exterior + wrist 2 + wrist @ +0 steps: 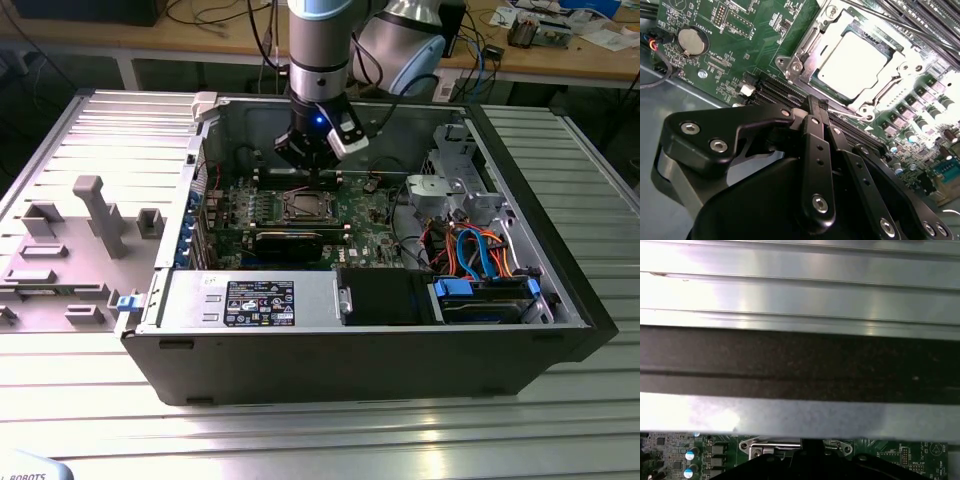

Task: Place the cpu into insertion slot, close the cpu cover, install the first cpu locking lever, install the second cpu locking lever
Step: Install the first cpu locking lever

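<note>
- a ribbed metal table [330, 440] fills the near part of the exterior view, pale and shiny.
- on it lies an open black computer case [400, 355], its side off so the inside shows.
- along the near inner edge of the case sit a silver power supply [250, 300] with a label and a black drive bay [385, 297]; orange and blue cables [480, 250] bunch toward the exterior view's right.
- on the exterior view's left, outside the case, a grey plastic fixture tray [70, 250] with upright blocks rests on the table.
- deeper in the case lies the green motherboard [300, 215].
- the cpu [852, 62], a square chip with a dull silver top, lies flat in the insertion slot [815, 35] near the middle of the board.
- the cpu cover [897, 60], a silver frame, lies down around the chip with the chip's top showing through its cut-out.
- a thin silver locking lever [852, 111] runs along the socket edge just beside the fingertips.
- the gripper [817, 104] hangs over the far edge of the socket, fingers drawn narrow, nearly together; whether the tips pinch the lever cannot be told.
- a round coin battery [692, 41] sits on the board, well apart from the socket.
- in the first wrist view the case wall [800, 365] crosses as a dark band.
- at the back, a wooden bench [560, 55] holds loose cables and clutter.
</note>
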### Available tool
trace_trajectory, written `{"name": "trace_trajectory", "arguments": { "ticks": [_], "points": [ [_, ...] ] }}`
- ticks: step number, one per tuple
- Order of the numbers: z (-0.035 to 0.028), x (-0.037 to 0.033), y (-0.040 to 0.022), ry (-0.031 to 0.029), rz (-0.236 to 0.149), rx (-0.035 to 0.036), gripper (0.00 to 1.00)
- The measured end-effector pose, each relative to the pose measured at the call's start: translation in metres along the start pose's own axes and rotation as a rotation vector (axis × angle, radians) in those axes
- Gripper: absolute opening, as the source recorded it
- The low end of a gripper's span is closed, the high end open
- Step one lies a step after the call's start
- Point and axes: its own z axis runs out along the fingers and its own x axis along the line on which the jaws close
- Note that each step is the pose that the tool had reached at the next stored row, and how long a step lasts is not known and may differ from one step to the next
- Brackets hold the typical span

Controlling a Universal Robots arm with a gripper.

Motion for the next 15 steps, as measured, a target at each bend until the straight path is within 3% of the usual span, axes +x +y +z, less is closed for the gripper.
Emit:
{"name": "trace_trajectory", "arguments": {
  "ticks": [10,15],
  "points": [
    [0.0104,-0.0039,-0.0006,-0.0026,0.005,0.0028,0.11],
    [0.0124,-0.0043,-0.0007,-0.0032,0.006,0.0063,0.11]
  ]
}}
